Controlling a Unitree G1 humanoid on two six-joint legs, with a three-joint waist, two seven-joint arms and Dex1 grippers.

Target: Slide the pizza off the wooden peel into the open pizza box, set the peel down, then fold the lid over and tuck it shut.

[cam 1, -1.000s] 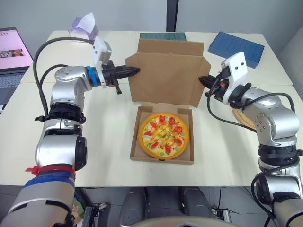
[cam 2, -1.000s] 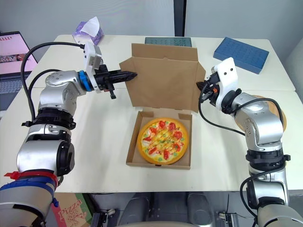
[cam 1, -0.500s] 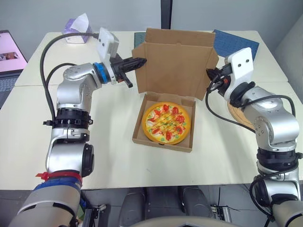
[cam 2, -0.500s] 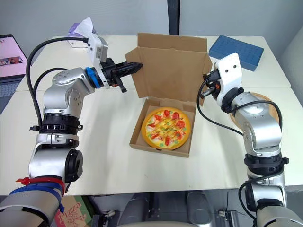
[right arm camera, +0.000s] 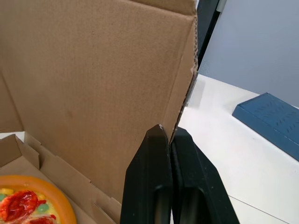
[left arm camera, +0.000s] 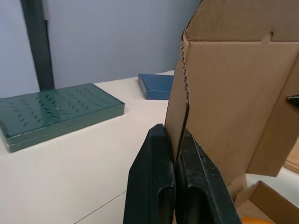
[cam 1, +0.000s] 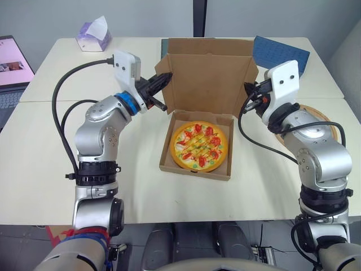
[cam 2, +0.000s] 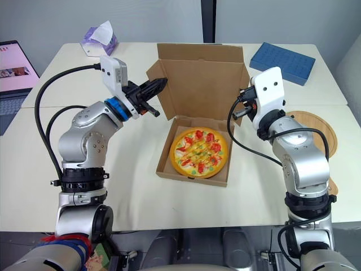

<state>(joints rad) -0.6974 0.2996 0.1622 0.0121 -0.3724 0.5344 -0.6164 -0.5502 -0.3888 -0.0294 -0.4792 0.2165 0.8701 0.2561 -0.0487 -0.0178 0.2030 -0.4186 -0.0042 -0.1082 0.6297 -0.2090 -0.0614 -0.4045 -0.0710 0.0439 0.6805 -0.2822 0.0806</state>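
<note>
Jaws of both grippers were pressed together on cardboard: the left gripper [left arm camera: 173, 133] pinched the left side edge of the lid [cam 1: 208, 73], and the right gripper [right arm camera: 168, 131] pinched its right side edge. Holding both sides at about equal height would probably allow the lid to come down straight, without twisting. It stood almost upright behind the pizza box [cam 1: 194, 172]. The pizza [cam 1: 198, 145] lay flat inside the box, and the peel [cam 2: 316, 121] rested on the table beside the right arm, apart from the box. By my judgement only folding and tucking remained.
</note>
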